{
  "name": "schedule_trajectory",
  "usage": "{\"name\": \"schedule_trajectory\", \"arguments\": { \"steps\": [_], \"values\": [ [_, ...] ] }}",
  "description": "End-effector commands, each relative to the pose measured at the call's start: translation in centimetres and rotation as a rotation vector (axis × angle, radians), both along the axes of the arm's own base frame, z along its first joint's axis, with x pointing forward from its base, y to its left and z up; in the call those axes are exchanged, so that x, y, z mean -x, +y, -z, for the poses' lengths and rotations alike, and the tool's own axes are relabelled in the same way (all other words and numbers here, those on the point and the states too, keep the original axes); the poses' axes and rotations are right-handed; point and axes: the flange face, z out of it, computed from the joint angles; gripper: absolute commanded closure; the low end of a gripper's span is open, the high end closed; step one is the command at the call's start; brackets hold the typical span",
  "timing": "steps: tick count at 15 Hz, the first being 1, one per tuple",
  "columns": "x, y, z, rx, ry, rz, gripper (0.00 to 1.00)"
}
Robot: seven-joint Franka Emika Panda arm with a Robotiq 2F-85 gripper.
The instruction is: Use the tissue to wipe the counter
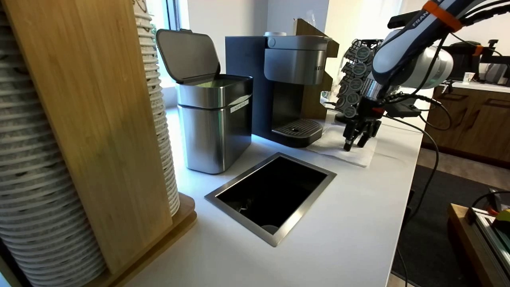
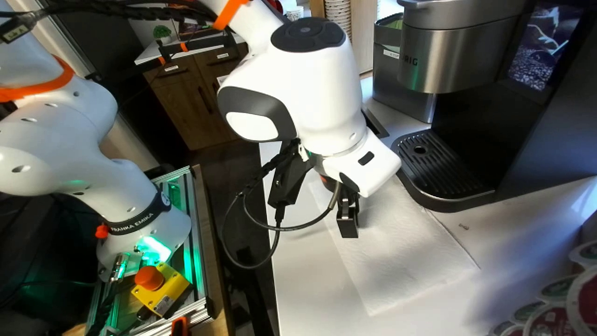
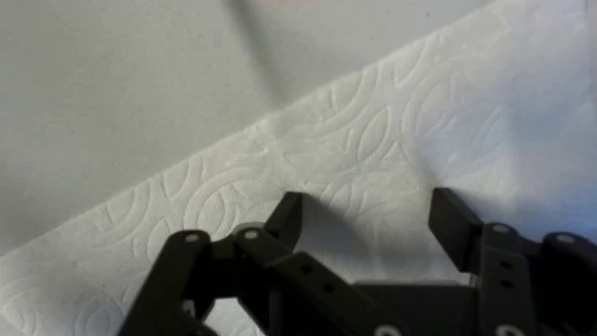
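hand (image 3: pixel 367 200): jaws apart, ovr tissue (image 2: pixel 410 249) | free counter (image 2: pixel 308 270) btwn tissue & outer edge

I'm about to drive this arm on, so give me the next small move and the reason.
Probably ease the jaws slightly lower before closing them. They stand open over the tissue, which lies spread on the counter, and the wrist view shows no clear fold between them to pinch. Whether they touch it I cannot tell, so gentle pressure could help.
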Motion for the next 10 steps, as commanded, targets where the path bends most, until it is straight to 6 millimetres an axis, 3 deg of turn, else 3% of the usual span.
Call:
{"name": "schedule_trajectory", "arguments": {
  "steps": [1,6,8,10],
  "values": [
    [0.1,0.0,0.9,-0.022,0.007,-0.023,0.58],
    [0.3,0.8,0.8,-0.064,0.041,-0.098,0.95],
    [0.7,1.3,0.3,-0.146,0.043,-0.144,1.00],
    [1.4,1.4,-0.1,-0.245,0.042,-0.172,0.98]
  ]
}}
